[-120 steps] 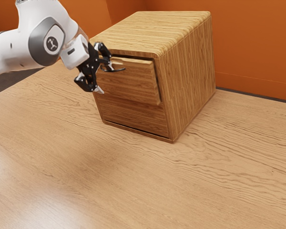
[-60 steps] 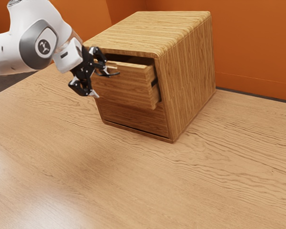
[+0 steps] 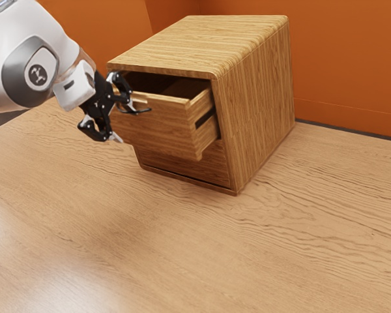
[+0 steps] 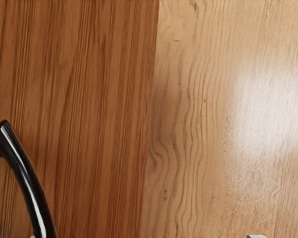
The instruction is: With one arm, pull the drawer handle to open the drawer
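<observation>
The black gripper is sitting right at the slim black drawer handle, which is lying just in front of it; it is pulling the drawer out by that handle. Under the hand, the curved handle is arching off the drawer front. Beyond the gripper, the drawer is standing partly out of the wooden cabinet, which is resting on the wooden tabletop with an orange wall behind it.

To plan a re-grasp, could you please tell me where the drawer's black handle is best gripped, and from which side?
Grip the black handle mid-arch, where it bows clear of the drawer front, coming straight from the front, the way the drawer slides.
</observation>
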`<state>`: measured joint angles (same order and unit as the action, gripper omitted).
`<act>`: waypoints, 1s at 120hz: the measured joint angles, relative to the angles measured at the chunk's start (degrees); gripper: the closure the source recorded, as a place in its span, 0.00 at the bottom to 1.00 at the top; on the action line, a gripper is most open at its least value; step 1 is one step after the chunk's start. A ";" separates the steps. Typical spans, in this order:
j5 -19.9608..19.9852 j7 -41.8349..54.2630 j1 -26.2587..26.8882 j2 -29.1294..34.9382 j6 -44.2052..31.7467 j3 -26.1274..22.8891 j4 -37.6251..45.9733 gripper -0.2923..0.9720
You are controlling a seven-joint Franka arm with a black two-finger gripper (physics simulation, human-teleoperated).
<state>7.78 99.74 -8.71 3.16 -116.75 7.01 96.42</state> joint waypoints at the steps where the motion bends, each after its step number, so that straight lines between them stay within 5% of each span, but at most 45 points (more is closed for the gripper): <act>1: 0.00 0.00 0.09 0.10 -0.04 0.10 0.12 0.39; 120: -0.95 -0.19 0.69 14.10 -2.61 1.25 14.74 0.37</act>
<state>6.82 99.55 -8.02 17.25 -119.36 8.26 111.16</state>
